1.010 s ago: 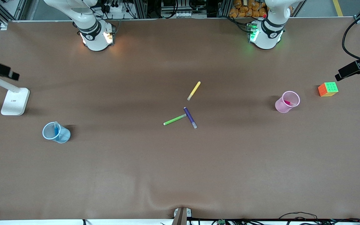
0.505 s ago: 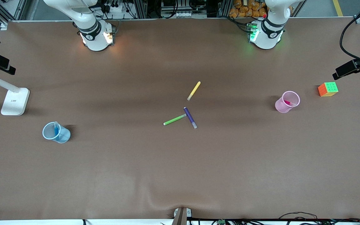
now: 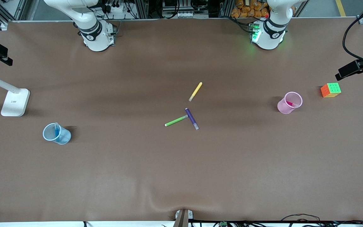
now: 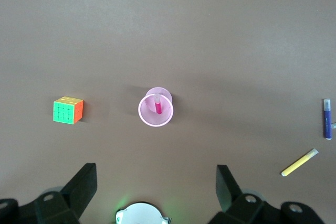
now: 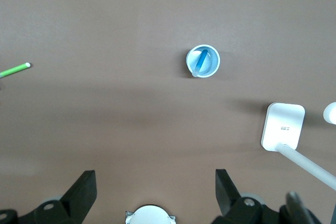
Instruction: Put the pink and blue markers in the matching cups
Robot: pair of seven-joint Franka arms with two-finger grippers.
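The pale pink cup (image 3: 290, 102) stands toward the left arm's end of the table with the pink marker (image 3: 291, 103) upright in it. Both also show in the left wrist view, cup (image 4: 143, 114) and marker (image 4: 157, 104). The light blue cup (image 3: 56, 133) stands toward the right arm's end with the blue marker (image 3: 56, 130) in it. The right wrist view shows this cup (image 5: 212, 66) and marker (image 5: 199, 62) too. My left gripper (image 4: 156, 184) is open and empty, high over the table's left-arm end. My right gripper (image 5: 156, 184) is open and empty, high over the table's right-arm end.
A yellow marker (image 3: 195, 91), a green marker (image 3: 176, 120) and a purple marker (image 3: 192, 119) lie near the table's middle. A colourful cube (image 3: 331, 90) sits beside the pink cup. A white lamp base (image 3: 15, 102) stands farther from the front camera than the blue cup.
The right arm's dark hand at the front view's edge has moved toward the robots' side. The left arm's hand has barely shifted. The cups and markers have not moved.
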